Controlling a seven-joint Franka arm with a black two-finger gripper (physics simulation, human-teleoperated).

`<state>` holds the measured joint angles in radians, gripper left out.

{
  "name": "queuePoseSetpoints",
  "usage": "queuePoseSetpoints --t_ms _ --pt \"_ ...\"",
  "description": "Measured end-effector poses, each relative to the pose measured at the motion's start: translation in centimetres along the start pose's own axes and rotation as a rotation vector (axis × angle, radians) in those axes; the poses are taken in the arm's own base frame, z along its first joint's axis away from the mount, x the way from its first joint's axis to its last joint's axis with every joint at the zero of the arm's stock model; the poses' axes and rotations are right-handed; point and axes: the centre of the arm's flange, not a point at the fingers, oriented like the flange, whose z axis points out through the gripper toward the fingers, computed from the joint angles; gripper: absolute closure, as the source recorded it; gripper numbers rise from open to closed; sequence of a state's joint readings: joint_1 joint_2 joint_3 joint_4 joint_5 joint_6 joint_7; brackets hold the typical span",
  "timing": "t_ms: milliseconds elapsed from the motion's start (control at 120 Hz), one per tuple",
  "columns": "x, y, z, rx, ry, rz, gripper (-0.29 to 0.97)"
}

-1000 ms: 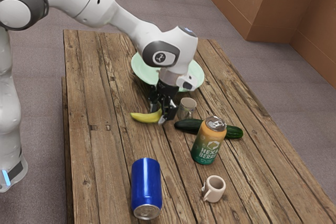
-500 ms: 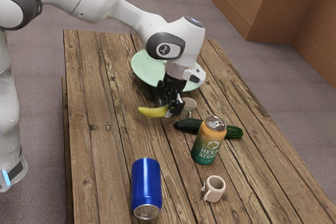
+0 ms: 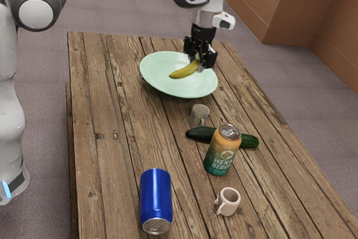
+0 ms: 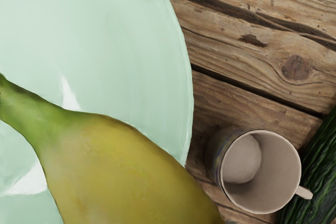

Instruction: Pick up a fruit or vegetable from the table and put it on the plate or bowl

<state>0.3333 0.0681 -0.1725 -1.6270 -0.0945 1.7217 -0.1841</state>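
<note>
My black gripper (image 3: 199, 60) is shut on a yellow banana (image 3: 184, 70) and holds it in the air over the pale green plate (image 3: 159, 75) at the far middle of the wooden table. The banana hangs tilted, its free end pointing toward the exterior view's left. In the wrist view the banana (image 4: 115, 174) looms large just under my hand, with the plate (image 4: 105, 40) beneath it. A dark green cucumber (image 3: 201, 134) lies on the table nearer the front, partly behind a can.
A small grey cup (image 3: 198, 116) stands between plate and cucumber, and shows beside the plate's rim as the cup (image 4: 257, 169). A green and orange can (image 3: 222, 149) stands upright. A blue can (image 3: 155, 200) lies on its side. A white mug (image 3: 227, 201) sits near the front. Cardboard boxes (image 3: 296, 4) stand beyond the table.
My gripper has risen from the table beside the grey cup and carried the banana back toward the far side, so it now hangs over the plate.
</note>
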Motion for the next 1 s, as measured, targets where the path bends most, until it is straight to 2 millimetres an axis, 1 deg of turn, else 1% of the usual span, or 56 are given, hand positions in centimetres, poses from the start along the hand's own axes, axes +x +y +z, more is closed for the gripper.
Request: queuePoseSetpoints --t_ms 225,292,467,608,717,875,900,958,1000 --pt "3.1 -3.4 0.4 -0.004 -0.014 -0.035 0.56" --pt "3.5 -4.3 0.4 -0.005 -0.016 -0.043 0.57" --pt "3.9 -5.3 0.2 -0.005 -0.019 -0.044 0.57" --pt "5.3 -7.2 0.7 -0.012 -0.021 -0.063 0.58" --pt "6.2 -7.8 0.7 -0.015 -0.013 -0.066 0.57" --pt "6.9 -8.1 1.5 -0.018 -0.017 -0.064 0.57" --pt "7.0 -8.1 1.5 -0.019 -0.015 -0.064 0.52" --pt "7.3 -8.3 1.7 -0.029 -0.015 -0.067 0.35" --pt "7.4 -8.4 1.8 -0.036 -0.014 -0.07 0.26"
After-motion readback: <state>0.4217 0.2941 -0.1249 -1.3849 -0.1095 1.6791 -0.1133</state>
